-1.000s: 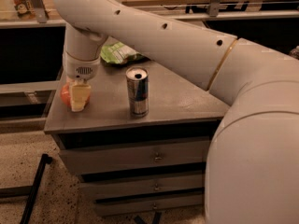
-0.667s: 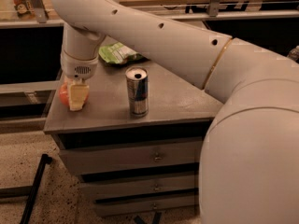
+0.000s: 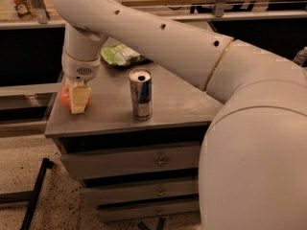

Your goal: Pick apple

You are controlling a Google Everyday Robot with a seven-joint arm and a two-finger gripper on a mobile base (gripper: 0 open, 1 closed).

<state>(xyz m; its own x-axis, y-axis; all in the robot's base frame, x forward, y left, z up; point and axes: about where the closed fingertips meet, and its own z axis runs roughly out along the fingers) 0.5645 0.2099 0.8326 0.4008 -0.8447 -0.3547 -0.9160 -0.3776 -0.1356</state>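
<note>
The apple (image 3: 63,97) is a small orange-red round shape on the left part of the grey cabinet top (image 3: 110,110). Only its left side shows. The rest is hidden behind my gripper (image 3: 76,103), which hangs at a tilt from the white arm and sits low on the top, right against the apple. The apple rests at the level of the cabinet top.
A silver and blue drink can (image 3: 141,94) stands upright right of the gripper, mid-top. A green snack bag (image 3: 120,55) lies at the back. The cabinet has drawers below. My large white arm covers the right side of the view. A black bar (image 3: 36,195) leans on the floor at the left.
The gripper and wrist have shifted very slightly left beside the apple. The can and the bag have not moved.
</note>
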